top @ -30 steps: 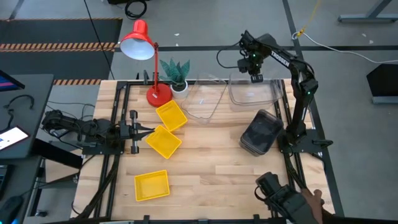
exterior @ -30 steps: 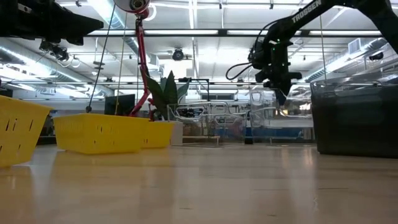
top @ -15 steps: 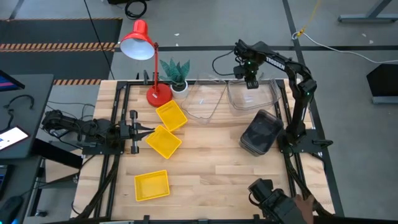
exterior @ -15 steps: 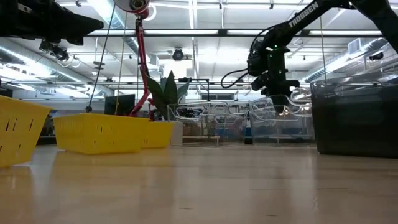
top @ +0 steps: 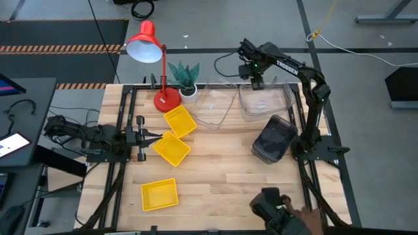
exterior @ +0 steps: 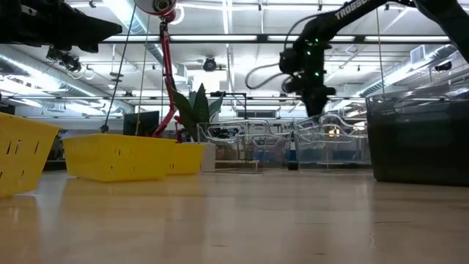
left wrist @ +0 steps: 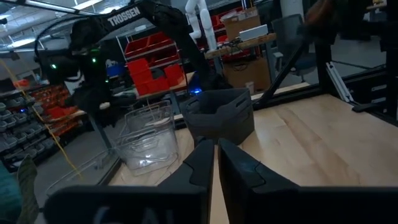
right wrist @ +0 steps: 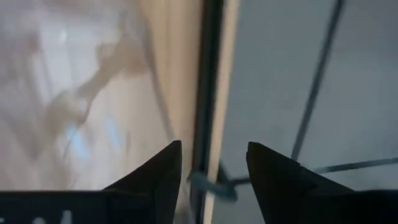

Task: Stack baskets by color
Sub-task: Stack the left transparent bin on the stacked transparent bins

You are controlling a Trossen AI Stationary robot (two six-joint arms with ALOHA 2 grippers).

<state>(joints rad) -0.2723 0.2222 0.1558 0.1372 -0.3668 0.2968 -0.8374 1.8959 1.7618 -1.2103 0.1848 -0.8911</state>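
Note:
Three yellow baskets lie apart on the table's left half (top: 179, 121) (top: 172, 149) (top: 160, 194). A dark grey stack (top: 274, 138) stands at the right. Clear baskets sit nested at the far edge (top: 264, 98), and one more clear basket (top: 215, 108) lies tilted to their left. My right gripper (top: 253, 83) hangs open above the far edge, beside the clear stack's far left corner, fingers pointing down, with nothing between them (right wrist: 211, 149). My left gripper (top: 157, 137) waits shut and level at the left, its tips by the middle yellow basket.
A red desk lamp (top: 147, 46) and a small potted plant (top: 185, 75) stand at the far left. Black frame rails (top: 121, 130) run along both table sides. A person's hand with a dark object (top: 281, 209) shows at the near edge. Bare wood lies at the table's middle.
My right gripper has swung along the far edge toward the table's left, away from the clear stack's middle to its far left corner. The clear stack's top basket has come down and been let go. The person's hand at the near edge has moved left.

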